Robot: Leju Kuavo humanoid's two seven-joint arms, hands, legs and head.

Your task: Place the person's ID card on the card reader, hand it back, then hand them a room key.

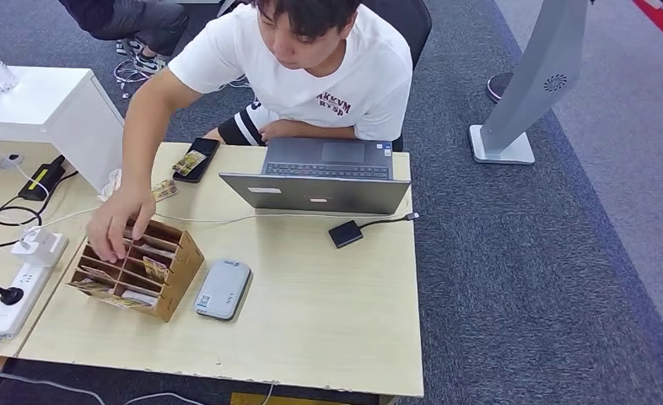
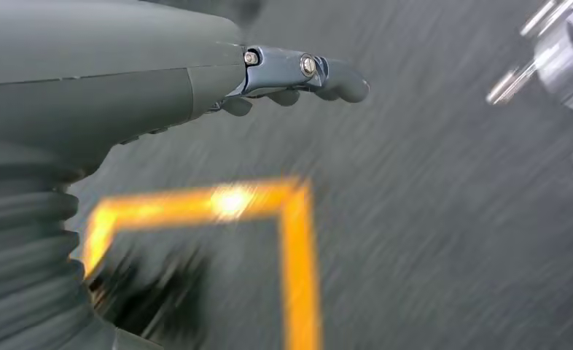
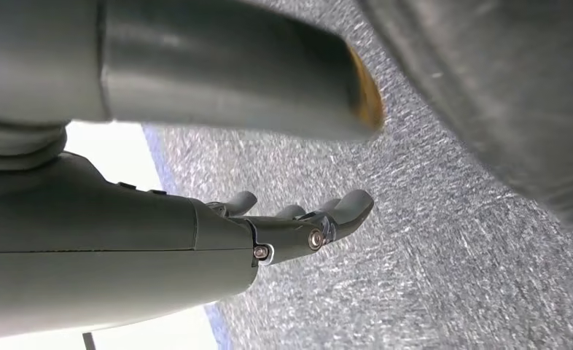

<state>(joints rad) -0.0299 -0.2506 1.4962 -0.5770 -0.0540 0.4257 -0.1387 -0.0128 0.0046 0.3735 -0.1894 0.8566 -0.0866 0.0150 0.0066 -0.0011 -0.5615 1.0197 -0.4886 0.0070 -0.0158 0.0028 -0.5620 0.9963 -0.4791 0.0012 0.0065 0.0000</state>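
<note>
A grey card reader (image 1: 223, 289) lies flat on the wooden table (image 1: 328, 329), right of a cardboard card holder (image 1: 136, 269) with several cards standing in its slots. A seated person in a white shirt reaches one hand (image 1: 117, 223) into the holder's back slots. One loose card (image 1: 164, 190) lies behind the holder, and another card (image 1: 190, 162) rests on a black phone. In the left wrist view my left hand (image 2: 298, 76) hangs over grey floor, fingers out, holding nothing. In the right wrist view my right hand (image 3: 298, 222) is also empty, fingers extended above grey carpet.
An open grey laptop (image 1: 321, 175) stands at the table's far side, with a small black adapter (image 1: 345, 233) on a cable beside it. A white power strip (image 1: 20, 287) and cables lie at the left. A white stand (image 1: 522, 93) rises from the carpet on the right.
</note>
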